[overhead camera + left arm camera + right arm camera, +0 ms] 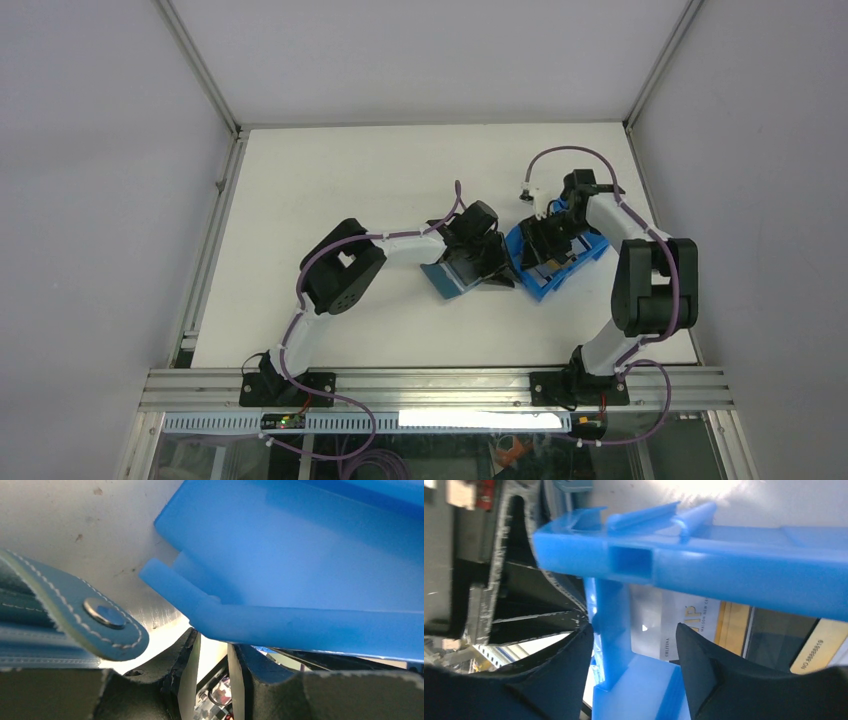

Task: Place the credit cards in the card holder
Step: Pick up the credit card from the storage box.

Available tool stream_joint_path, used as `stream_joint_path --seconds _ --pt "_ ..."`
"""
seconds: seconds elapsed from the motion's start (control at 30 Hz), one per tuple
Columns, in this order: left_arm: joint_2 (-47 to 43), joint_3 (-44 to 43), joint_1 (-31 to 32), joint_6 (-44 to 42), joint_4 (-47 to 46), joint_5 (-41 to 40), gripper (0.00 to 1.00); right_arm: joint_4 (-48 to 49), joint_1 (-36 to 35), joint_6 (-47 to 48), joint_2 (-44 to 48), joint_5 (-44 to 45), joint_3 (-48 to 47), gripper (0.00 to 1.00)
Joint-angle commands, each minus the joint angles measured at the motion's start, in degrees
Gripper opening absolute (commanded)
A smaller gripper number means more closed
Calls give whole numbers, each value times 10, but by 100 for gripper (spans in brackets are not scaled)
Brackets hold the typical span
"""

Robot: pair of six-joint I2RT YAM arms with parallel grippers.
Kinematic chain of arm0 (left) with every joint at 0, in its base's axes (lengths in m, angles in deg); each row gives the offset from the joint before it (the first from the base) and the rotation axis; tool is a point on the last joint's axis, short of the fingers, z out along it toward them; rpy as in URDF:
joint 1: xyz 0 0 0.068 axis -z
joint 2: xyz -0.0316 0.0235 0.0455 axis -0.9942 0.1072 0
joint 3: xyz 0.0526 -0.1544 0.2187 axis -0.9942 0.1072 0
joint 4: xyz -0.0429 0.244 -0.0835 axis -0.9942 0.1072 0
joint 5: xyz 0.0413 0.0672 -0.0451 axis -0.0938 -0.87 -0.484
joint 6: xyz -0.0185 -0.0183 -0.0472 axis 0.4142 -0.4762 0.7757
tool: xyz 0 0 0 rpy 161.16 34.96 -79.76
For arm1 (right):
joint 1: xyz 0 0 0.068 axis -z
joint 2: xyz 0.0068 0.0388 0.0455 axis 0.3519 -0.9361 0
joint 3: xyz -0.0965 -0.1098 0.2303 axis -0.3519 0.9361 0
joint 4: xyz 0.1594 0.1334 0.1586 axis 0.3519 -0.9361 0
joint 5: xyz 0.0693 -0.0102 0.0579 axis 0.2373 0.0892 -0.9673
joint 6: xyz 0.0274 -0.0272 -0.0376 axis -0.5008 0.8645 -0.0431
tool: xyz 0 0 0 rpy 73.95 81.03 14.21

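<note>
Credit cards (pixel 689 625) half behind bin wall (pixel 749 580)

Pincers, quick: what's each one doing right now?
Left pincer: barely open, nothing seen between the fingers, card holder beside it.
Right pincer: open, straddling the blue bin wall, gripping nothing.

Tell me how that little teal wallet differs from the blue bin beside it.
Colour: the wallet is dull teal, while the bin is bright blue.
Make: the wallet has pale stitching and a metal snap, while the bin is smooth moulded plastic.
Shape: the wallet is thin and flat, while the bin is larger, with raised walls and cards inside.
Both are bluish and sit side by side on the table.
</note>
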Motion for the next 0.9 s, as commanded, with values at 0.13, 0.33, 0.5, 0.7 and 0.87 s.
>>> stream_joint_path --seconds 0.13,0.33,0.5,0.7,0.87 --pt "-5 -20 6 12 -34 -1 28 64 -5 -46 46 96 -6 71" --pt "-3 -23 4 11 -35 2 28 107 -2 -50 24 145 -15 76" --pt "-4 -23 4 11 -35 1 28 123 9 -54 11 166 -26 74" --pt "0 -27 5 12 -36 5 28 162 9 -67 -16 222 -23 74" --pt "1 -28 4 11 -36 8 28 138 6 -67 -55 214 -41 77"
